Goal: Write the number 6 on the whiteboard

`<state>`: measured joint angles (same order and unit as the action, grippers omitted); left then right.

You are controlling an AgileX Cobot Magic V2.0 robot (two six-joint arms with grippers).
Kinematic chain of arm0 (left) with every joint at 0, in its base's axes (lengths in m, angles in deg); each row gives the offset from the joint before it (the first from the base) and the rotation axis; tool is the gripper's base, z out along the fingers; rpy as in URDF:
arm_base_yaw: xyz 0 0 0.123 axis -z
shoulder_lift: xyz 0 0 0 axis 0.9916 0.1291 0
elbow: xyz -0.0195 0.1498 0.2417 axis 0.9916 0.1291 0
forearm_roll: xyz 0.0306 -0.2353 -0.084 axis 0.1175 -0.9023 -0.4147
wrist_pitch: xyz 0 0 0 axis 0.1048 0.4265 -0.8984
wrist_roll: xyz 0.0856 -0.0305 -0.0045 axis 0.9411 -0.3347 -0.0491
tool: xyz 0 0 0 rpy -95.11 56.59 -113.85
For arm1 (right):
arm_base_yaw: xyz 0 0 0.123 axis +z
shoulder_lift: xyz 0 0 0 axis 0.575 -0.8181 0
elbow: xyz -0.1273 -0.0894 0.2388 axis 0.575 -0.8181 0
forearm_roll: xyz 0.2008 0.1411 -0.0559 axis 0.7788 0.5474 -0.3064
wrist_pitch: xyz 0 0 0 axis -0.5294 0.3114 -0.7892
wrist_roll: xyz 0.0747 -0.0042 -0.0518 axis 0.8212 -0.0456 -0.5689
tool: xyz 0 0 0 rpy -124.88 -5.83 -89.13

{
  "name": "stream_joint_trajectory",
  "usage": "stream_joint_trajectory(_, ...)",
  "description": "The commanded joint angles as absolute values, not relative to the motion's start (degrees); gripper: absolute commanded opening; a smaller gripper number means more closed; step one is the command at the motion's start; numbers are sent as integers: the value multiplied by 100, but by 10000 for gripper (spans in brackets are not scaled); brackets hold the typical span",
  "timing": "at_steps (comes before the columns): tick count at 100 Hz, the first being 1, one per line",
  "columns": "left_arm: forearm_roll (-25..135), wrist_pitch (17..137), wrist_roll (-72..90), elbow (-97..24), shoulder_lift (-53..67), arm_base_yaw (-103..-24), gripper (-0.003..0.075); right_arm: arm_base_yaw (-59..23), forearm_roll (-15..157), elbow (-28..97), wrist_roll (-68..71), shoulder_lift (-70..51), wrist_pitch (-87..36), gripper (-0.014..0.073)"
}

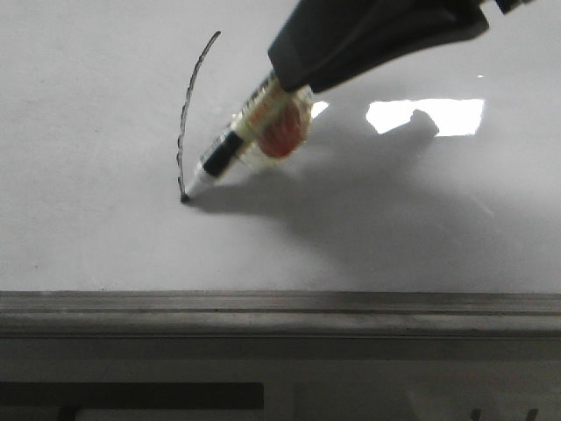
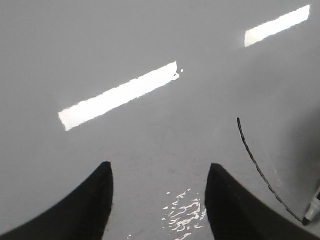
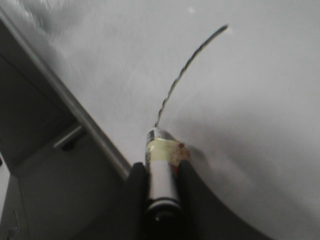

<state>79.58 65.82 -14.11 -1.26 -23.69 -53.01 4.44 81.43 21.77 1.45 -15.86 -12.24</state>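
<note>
The whiteboard [image 1: 96,237] fills the view, its grey rail [image 1: 280,313] along the near edge. The right gripper [image 3: 161,187] is clamped on a marker [image 1: 230,151], tip touching the board at the foot of a curved, wobbly stroke, the 6 [image 1: 188,103], with no loop. The left gripper [image 2: 159,200] hangs above the board beside it, fingers spread, holding nothing.
</note>
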Motion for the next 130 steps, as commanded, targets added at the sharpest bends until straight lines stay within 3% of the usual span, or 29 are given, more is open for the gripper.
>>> stream_joint_trajectory(1, 7905, 6094, -1467, -292, -2353, -5304, 377, 372, 7768, 2228, 131, -1290, -1414, -48)
stream_joint_trajectory(76, 7720, 6222, -1467, -292, -2313, -5262, 377, 696, 7593, 2601, 118, -1434, -1868, -49)
stream_joint_trajectory(97, 7730, 6370, -1467, -292, -1823, -4325, 377, 862, 7593, 2601, 74, -1234, -1609, -49)
stream_joint_trajectory(130, 8715, 5039, -1467, -292, -121, -2650, 377, 1070, 7593, 2601, 74, -1246, -1423, -49)
